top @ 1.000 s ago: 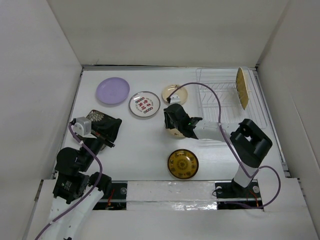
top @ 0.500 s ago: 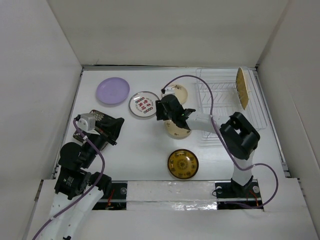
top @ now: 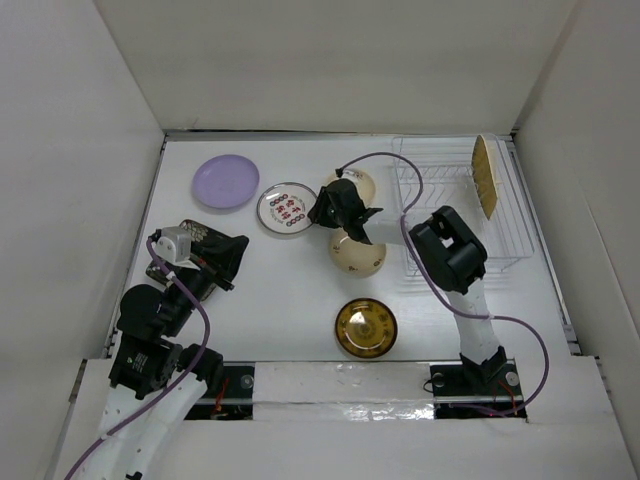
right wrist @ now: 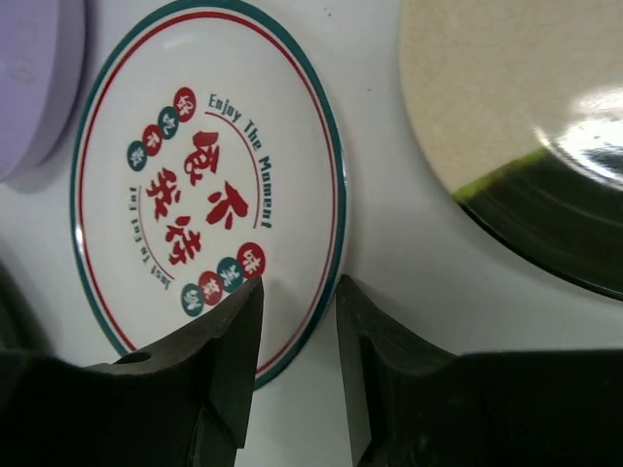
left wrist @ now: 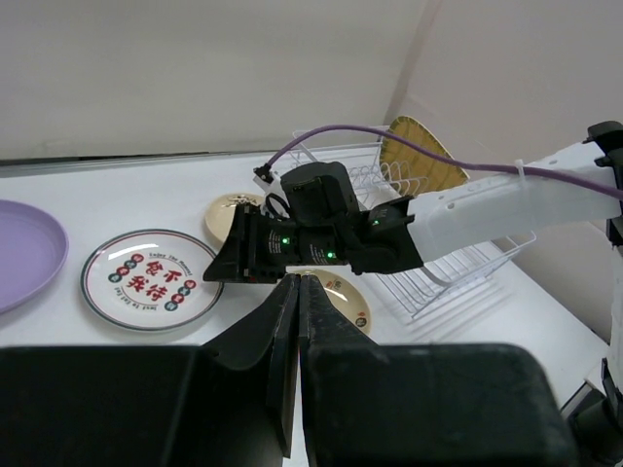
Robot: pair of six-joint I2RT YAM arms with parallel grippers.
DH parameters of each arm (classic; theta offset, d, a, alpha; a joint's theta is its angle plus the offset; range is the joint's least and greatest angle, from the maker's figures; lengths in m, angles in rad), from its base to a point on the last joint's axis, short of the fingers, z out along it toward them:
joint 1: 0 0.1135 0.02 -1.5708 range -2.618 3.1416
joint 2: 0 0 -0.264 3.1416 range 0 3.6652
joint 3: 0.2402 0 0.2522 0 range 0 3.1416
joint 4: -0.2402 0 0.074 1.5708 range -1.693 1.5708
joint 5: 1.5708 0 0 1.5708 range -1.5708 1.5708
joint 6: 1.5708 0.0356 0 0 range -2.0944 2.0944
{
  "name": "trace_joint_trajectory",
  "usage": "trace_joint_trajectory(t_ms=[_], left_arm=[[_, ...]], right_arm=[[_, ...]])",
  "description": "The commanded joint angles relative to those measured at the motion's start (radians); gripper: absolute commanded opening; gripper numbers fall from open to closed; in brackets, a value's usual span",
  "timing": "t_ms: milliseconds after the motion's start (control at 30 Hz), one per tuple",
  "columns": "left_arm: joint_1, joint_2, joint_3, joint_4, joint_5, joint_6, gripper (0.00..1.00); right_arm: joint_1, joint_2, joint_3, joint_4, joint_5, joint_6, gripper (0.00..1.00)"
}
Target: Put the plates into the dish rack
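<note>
1. Right tool slightly apart astride the patterned plate rim, flat on the desk, likely for an edge pinch.
2. Left tool pressed together, parked aside.
3. Dish rack well apart, rightward.

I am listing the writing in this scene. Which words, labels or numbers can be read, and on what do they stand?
"Enjoy The Moment": small dark letters on the white plate, inside its red ring.
Large red Chinese characters at its middle: not surely readable.
Characters in its coloured dots and a second small line: too small or blurred.
No other writing shows.
</note>
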Motion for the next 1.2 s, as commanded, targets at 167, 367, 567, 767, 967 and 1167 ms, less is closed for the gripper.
trace_joint_trajectory(t_ms=[167,367,567,767,967,1167], left_arm=[[0.005,-0.006,0.004,0.032,0.022,0.007,0.0],[0.005,-0.017,0.004,0.035,0.021,0.006,0.01],[0.005,-0.046,0.004,0.038,0.03,0.009,0.01],[-0.007,-0.115,0.004,0.042,0.027,0.009,0.03],[-0.028,-0.173,0.005,0.042,0.021,0.013,0.04],[-0.05,-0.215,0.008,0.038,-0.002,0.015,0.05]], right_arm=[[-0.007,-0.001,-0.058,0.191,-0.09,0.167,0.0],[0.004,-0.24,-0.242,0.321,-0.023,0.151,0.0],[-0.079,-0.507,-0.364,0.349,0.037,0.015,0.0],[-0.249,-0.84,-0.449,0.139,0.299,-0.237,0.0],[-0.358,-0.972,-0.449,0.125,0.566,-0.56,0.0],[-0.381,-0.885,-0.367,0.226,0.743,-0.957,0.0]])
